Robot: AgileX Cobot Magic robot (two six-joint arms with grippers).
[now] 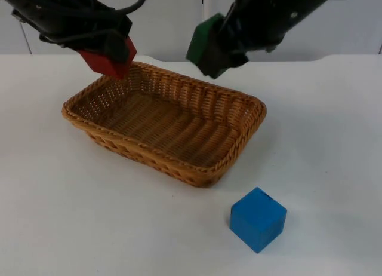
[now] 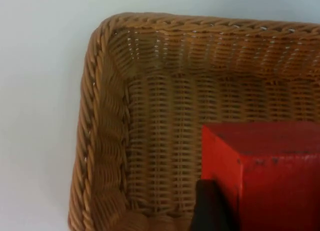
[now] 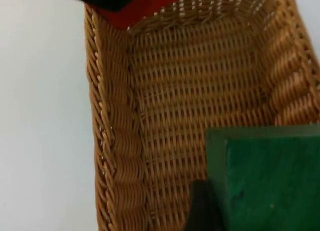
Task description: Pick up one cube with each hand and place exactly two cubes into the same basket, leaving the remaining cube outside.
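A brown wicker basket (image 1: 71, 112) lies on the white table with nothing inside it. My left gripper (image 1: 106, 54) hangs over the basket's far left corner, shut on a red cube (image 1: 110, 60). In the left wrist view the red cube (image 2: 270, 171) sits above the basket (image 2: 100, 141) floor. My right gripper (image 1: 216, 46) hovers above the basket's far rim, shut on a green cube (image 1: 202, 40). The right wrist view has the green cube (image 3: 270, 181) over the basket (image 3: 115, 156) interior, with the red cube (image 3: 142, 8) beyond. A blue cube (image 1: 258, 219) rests on the table in front of the basket.
White table surface surrounds the basket, with open room at the front left and at the right. A grey partition wall (image 1: 173, 19) closes off the back of the table.
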